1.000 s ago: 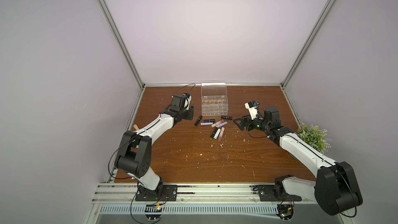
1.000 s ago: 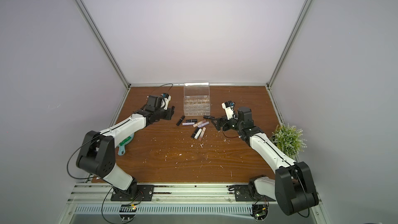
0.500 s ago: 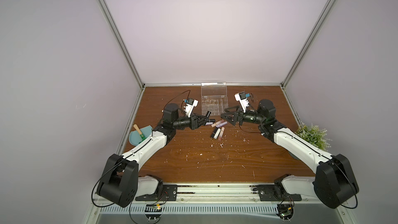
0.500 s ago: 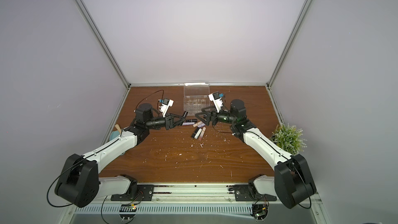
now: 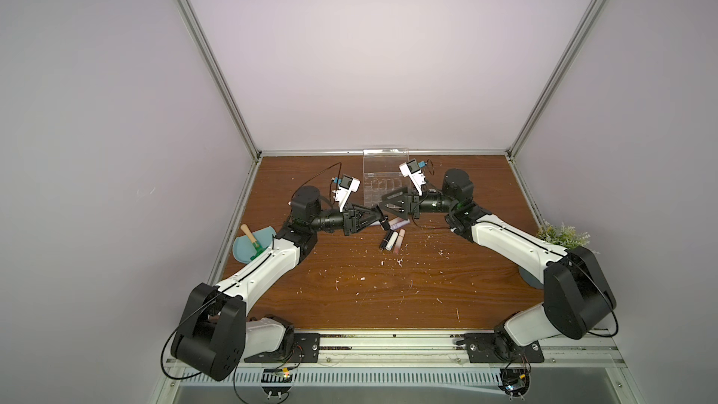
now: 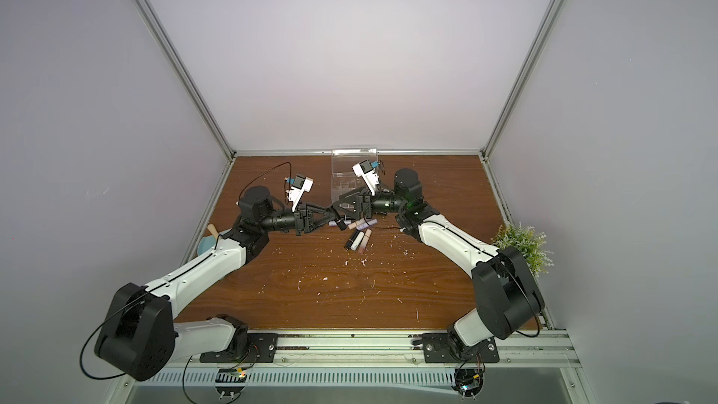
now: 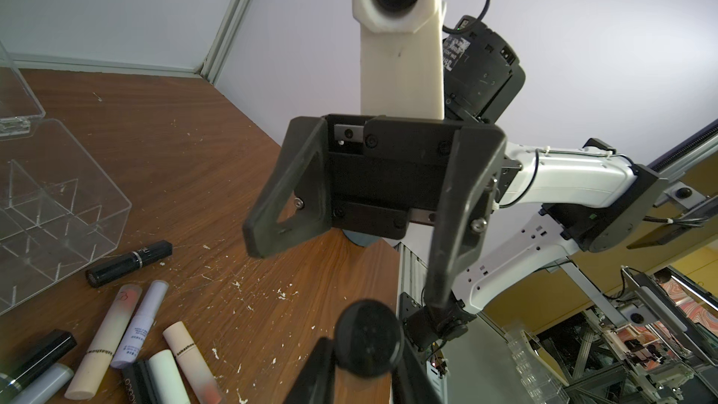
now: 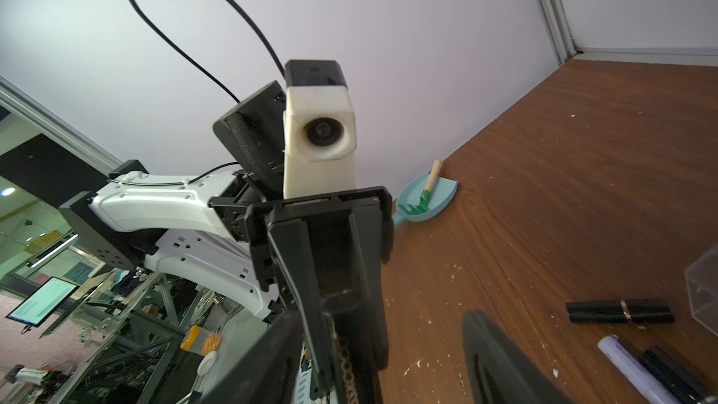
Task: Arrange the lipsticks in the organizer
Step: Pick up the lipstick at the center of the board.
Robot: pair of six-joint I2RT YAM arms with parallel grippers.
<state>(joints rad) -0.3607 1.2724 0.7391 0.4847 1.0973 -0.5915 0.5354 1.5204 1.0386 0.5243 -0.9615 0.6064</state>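
Observation:
My left gripper (image 5: 376,214) (image 7: 369,347) is shut on a black lipstick (image 7: 369,338) (image 6: 339,223), held above the table and pointing at my right gripper (image 5: 384,207) (image 8: 382,347). The right jaws stand open around the lipstick's free end. It lies close to one right finger (image 8: 272,359), and the other finger is well apart from it. The clear organizer (image 5: 382,188) (image 7: 58,207) stands behind both grippers with its lid up. Several loose lipsticks (image 5: 393,240) (image 7: 128,262) (image 8: 619,312) lie on the table in front of it.
A teal dustpan (image 5: 252,244) (image 8: 427,198) holding a wooden-handled green brush sits at the table's left edge. A small green plant (image 5: 563,235) stands at the right edge. White crumbs (image 5: 388,262) are scattered over the brown table.
The left arm came away from beside the organizer and turned its gripper toward the right one. The right gripper rose and turned to face it, and its jaws have narrowed.

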